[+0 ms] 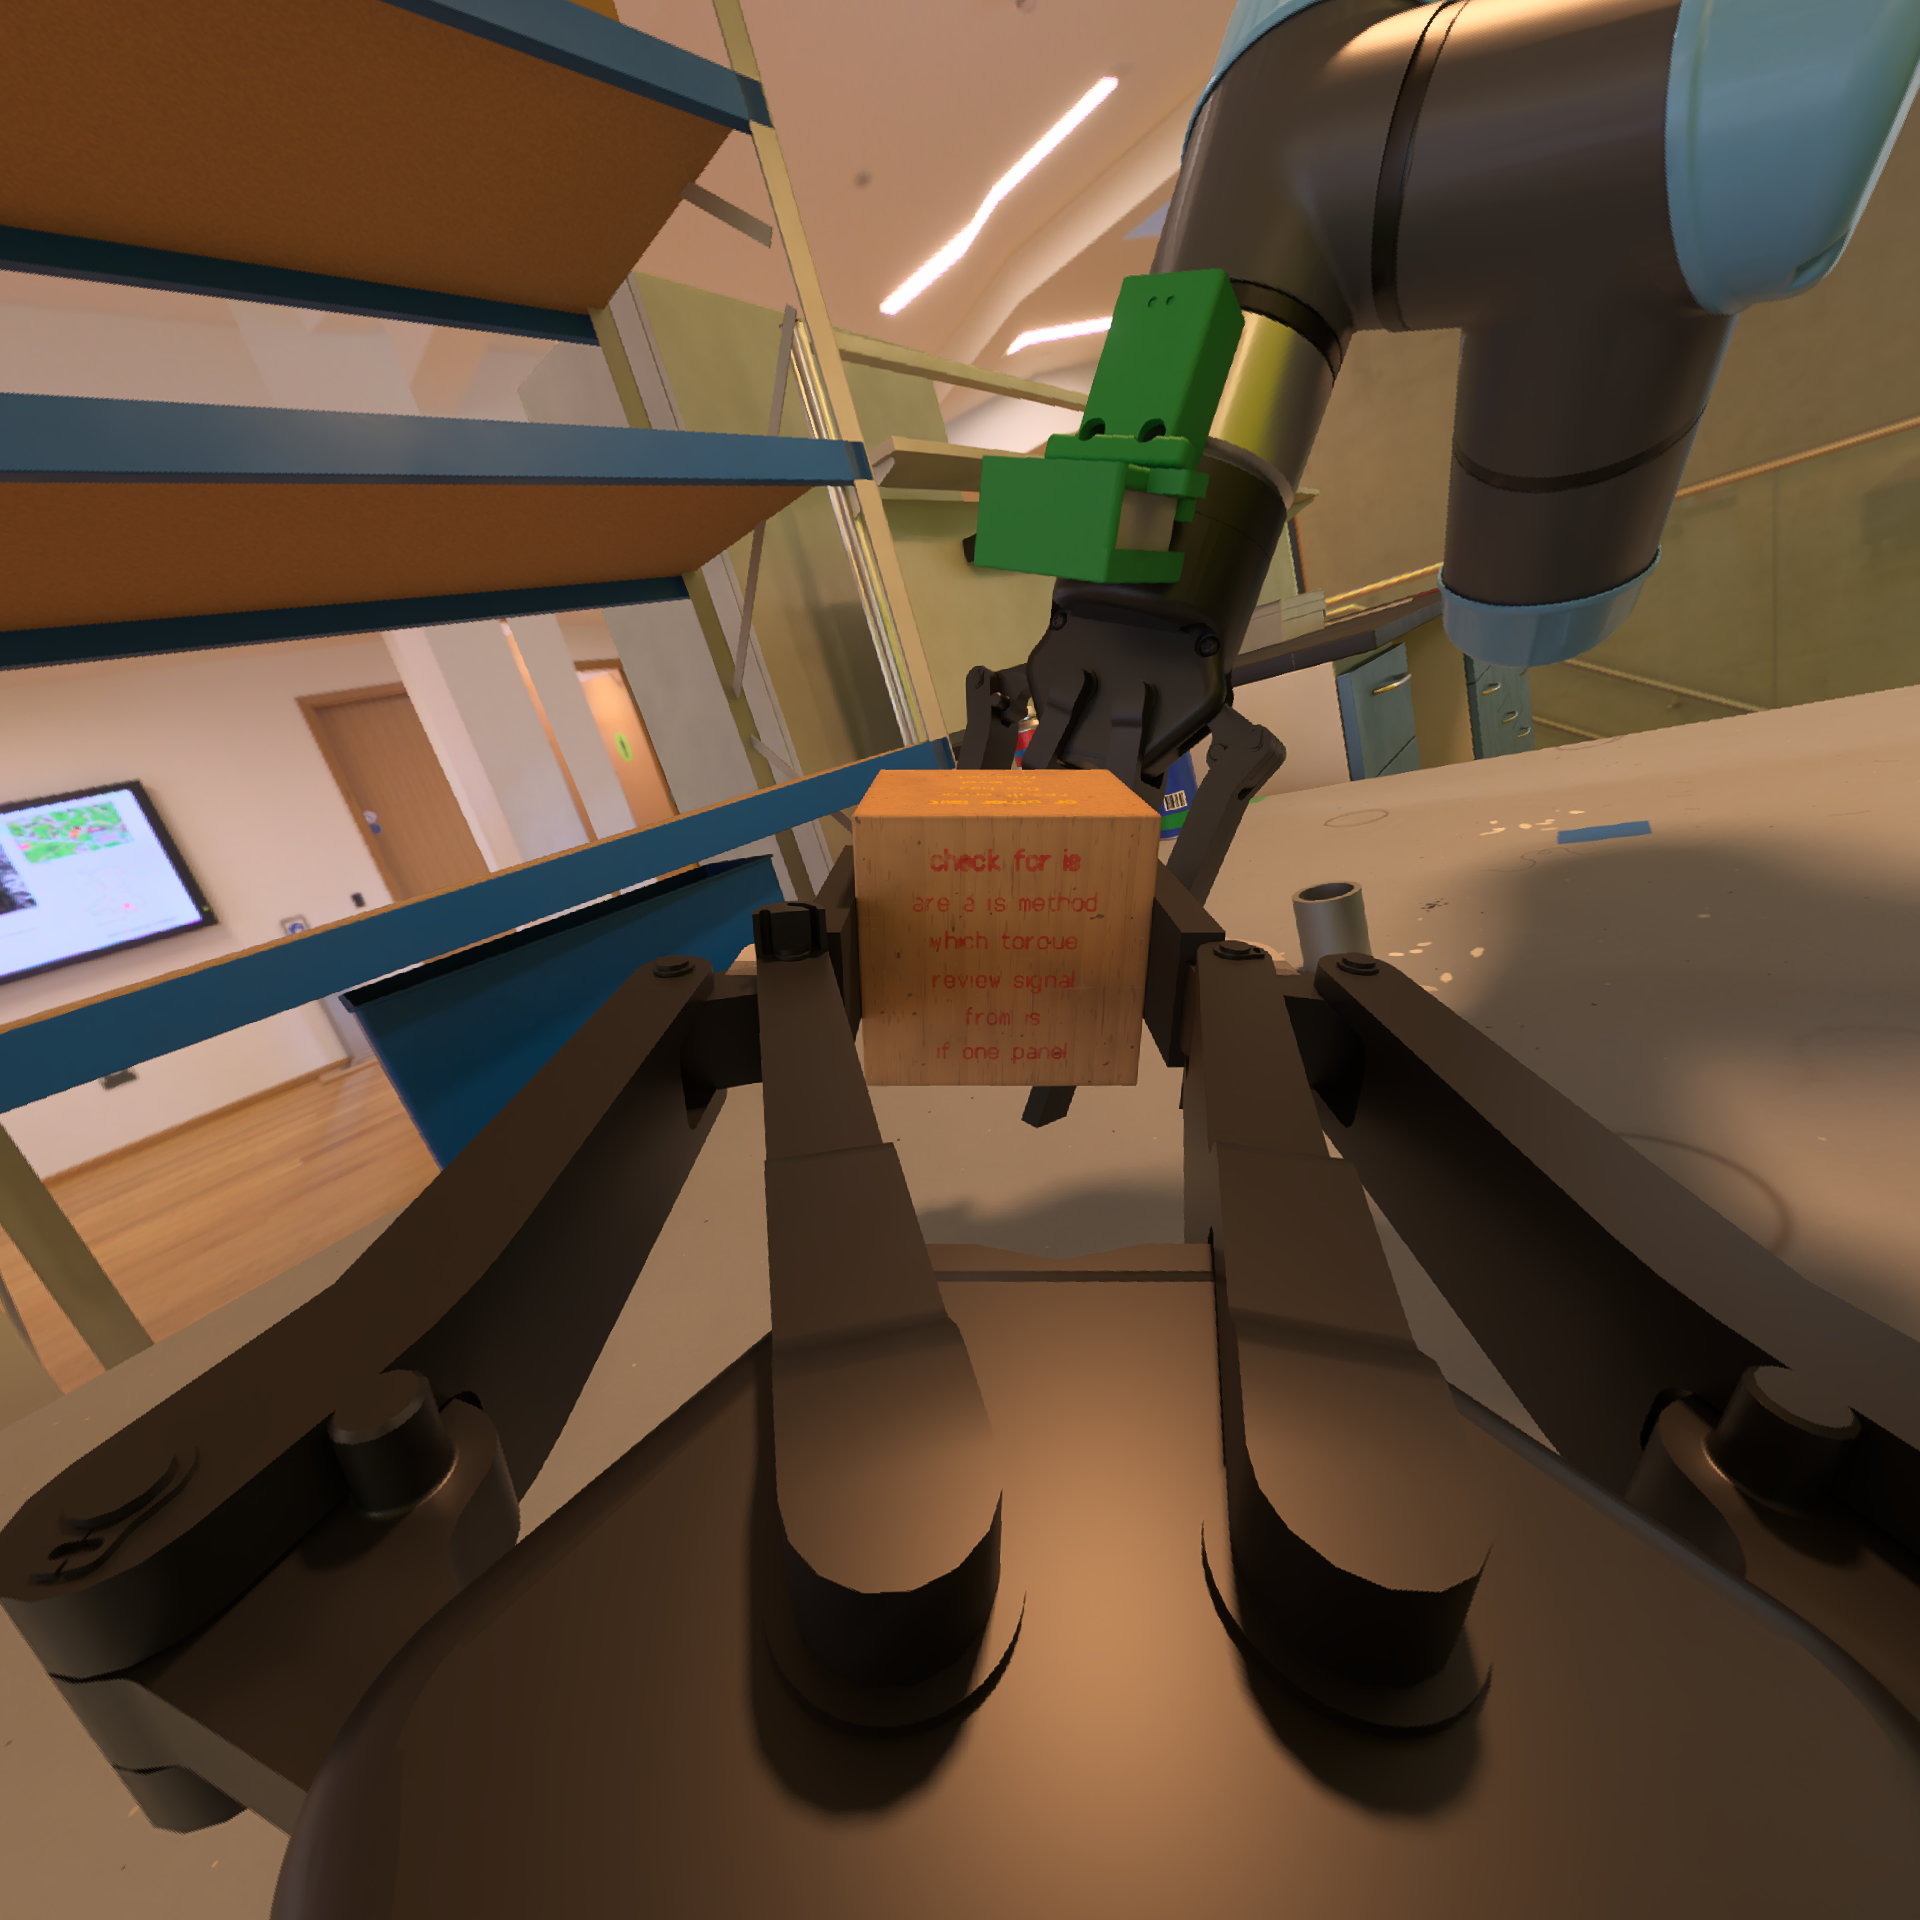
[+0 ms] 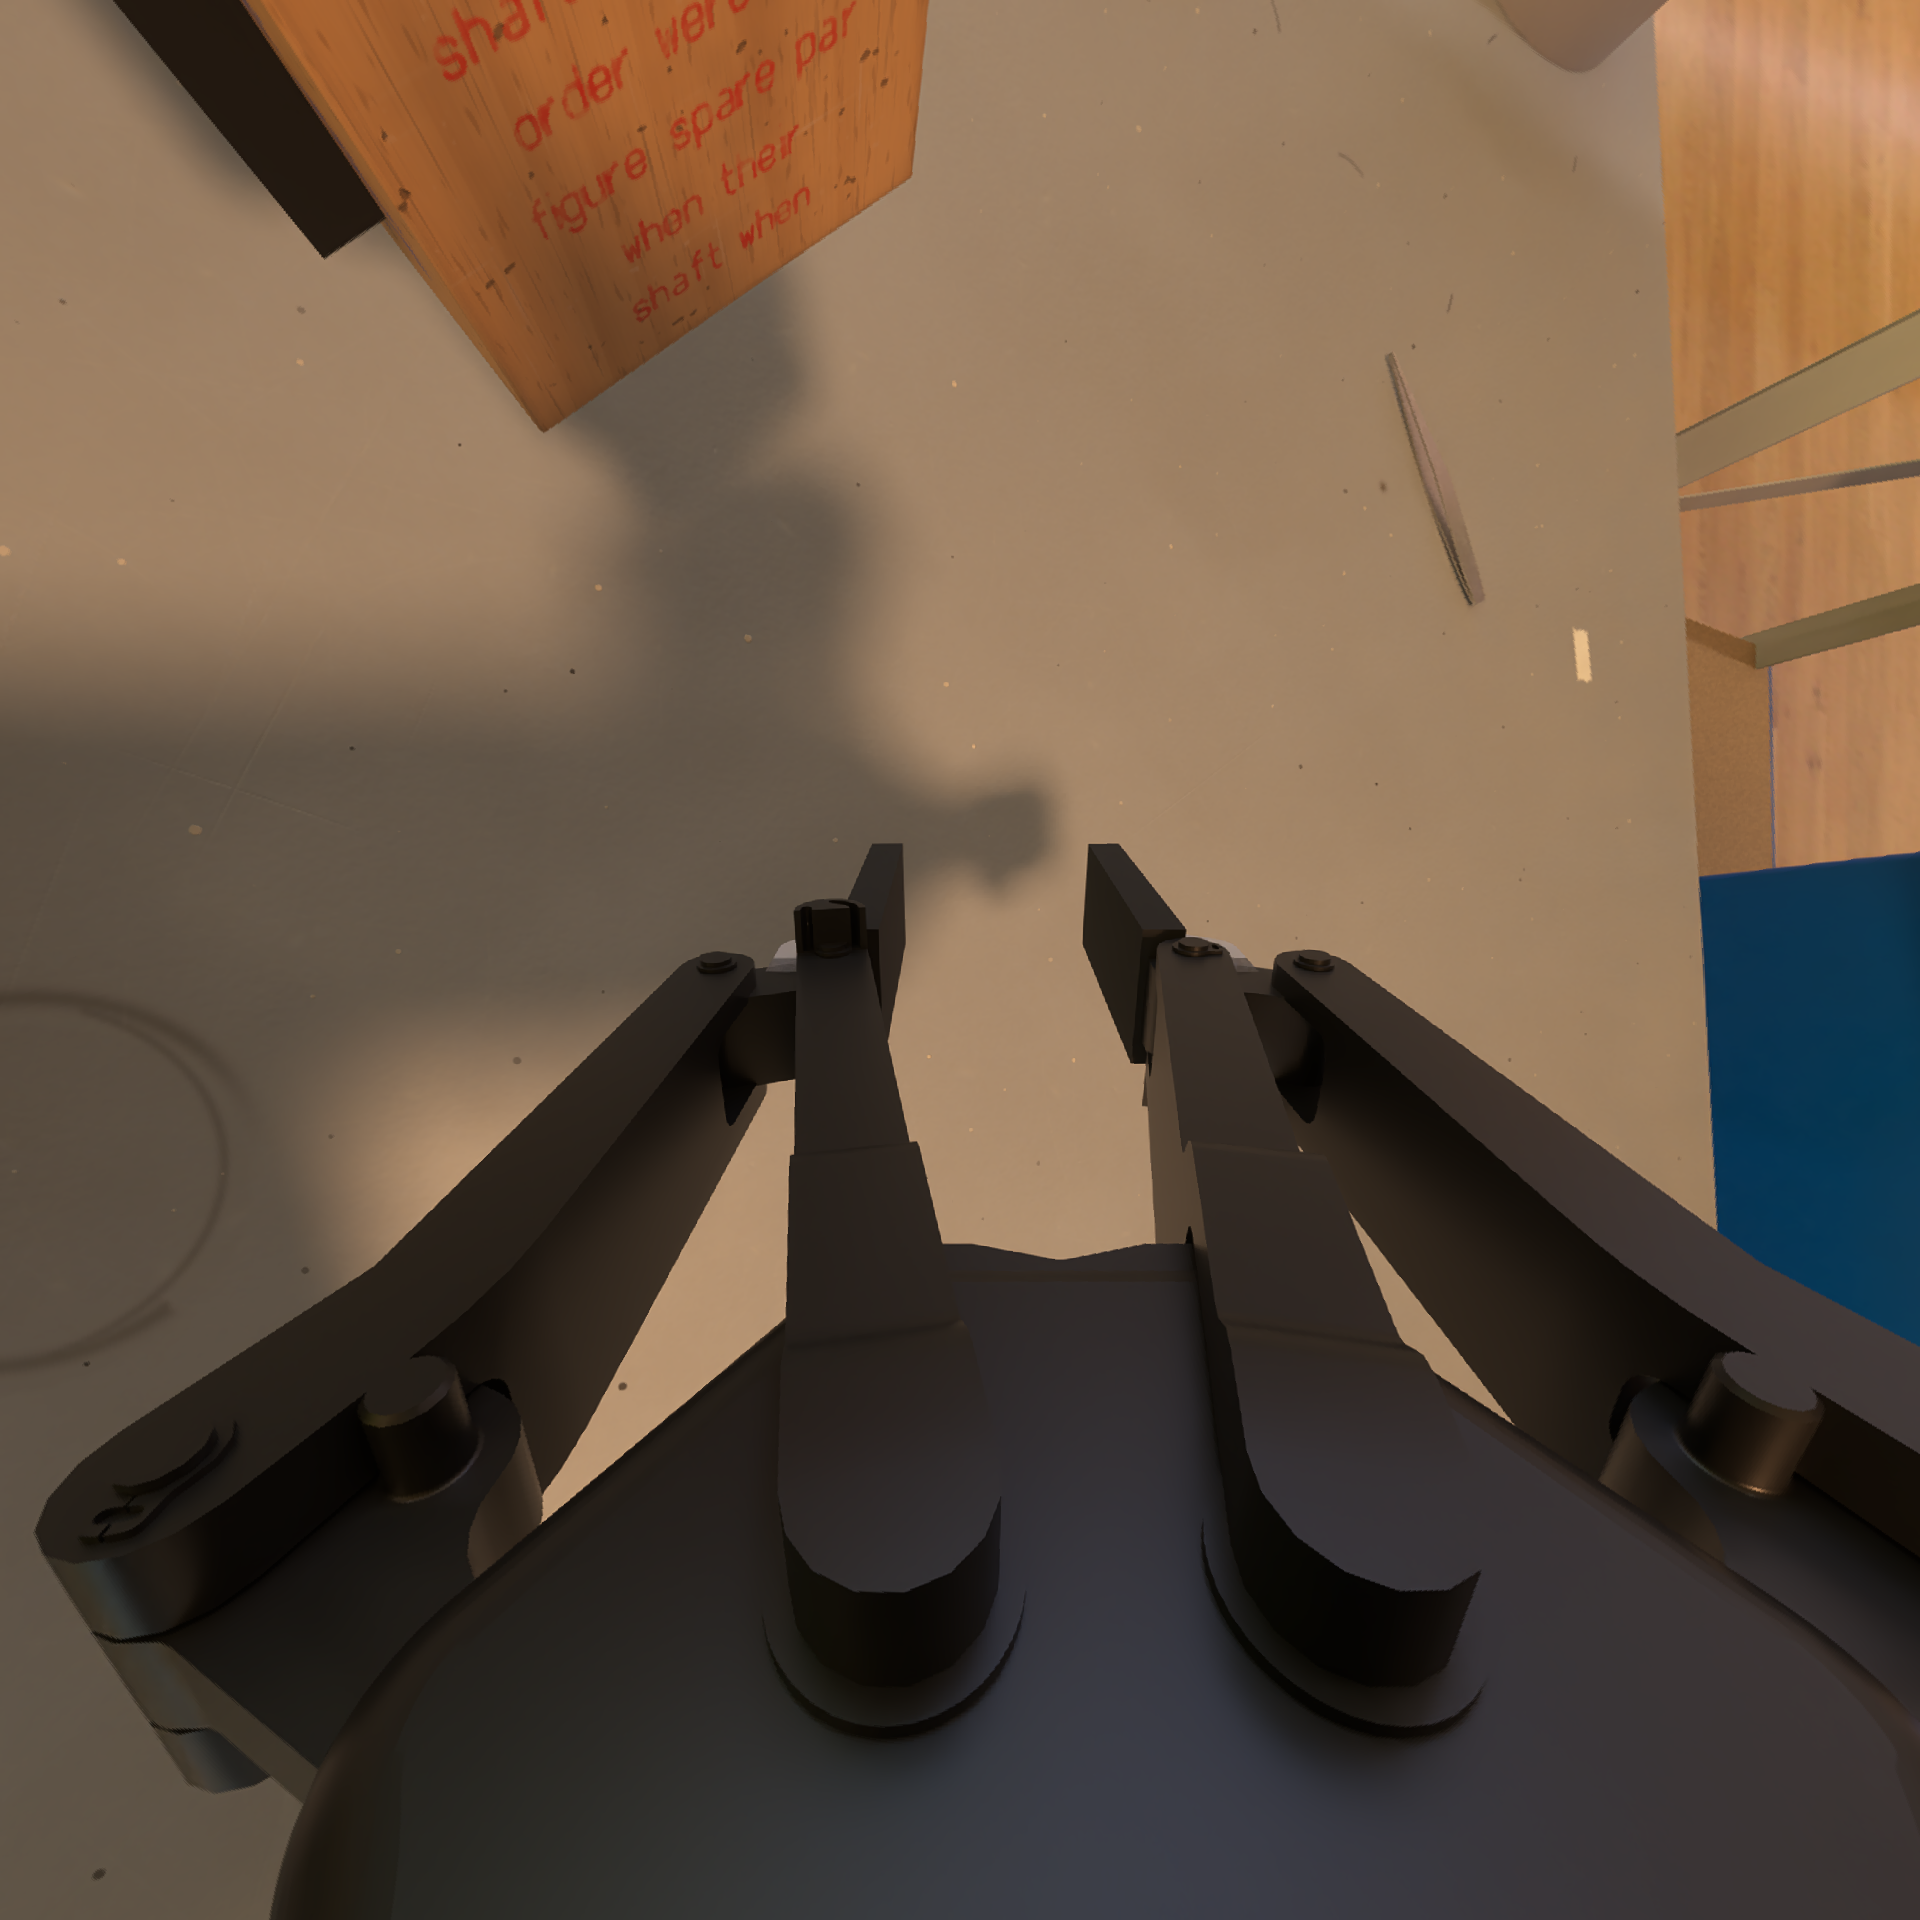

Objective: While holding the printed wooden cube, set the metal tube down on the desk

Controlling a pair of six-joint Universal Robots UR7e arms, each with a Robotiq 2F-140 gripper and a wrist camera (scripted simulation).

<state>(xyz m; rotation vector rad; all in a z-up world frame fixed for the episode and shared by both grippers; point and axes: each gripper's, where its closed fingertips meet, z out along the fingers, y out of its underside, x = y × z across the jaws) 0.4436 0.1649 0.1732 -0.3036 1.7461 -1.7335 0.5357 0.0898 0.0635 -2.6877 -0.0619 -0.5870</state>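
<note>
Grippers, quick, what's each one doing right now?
Left gripper: closed on the printed wooden cube.
Right gripper: open, holding nothing; metal tube stands on the desk.

Grey speckled desk (image 1: 1558, 1039), paint flecks and faint ring marks on top. Blue-framed shelving (image 1: 416, 457) with orange-brown boards rising past desk's left edge. Pale walls, wooden door (image 1: 400, 790), wall screen (image 1: 94, 883) beyond. Wood-plank floor (image 1: 239, 1174) below desk's edge. Long ceiling strip lights (image 1: 997, 192) glowing white. Blue tape strip (image 1: 1603, 831) near desk's far edge.

tan cube (image 1: 1004, 935) red print, silver tube (image 1: 1330, 920)
</note>
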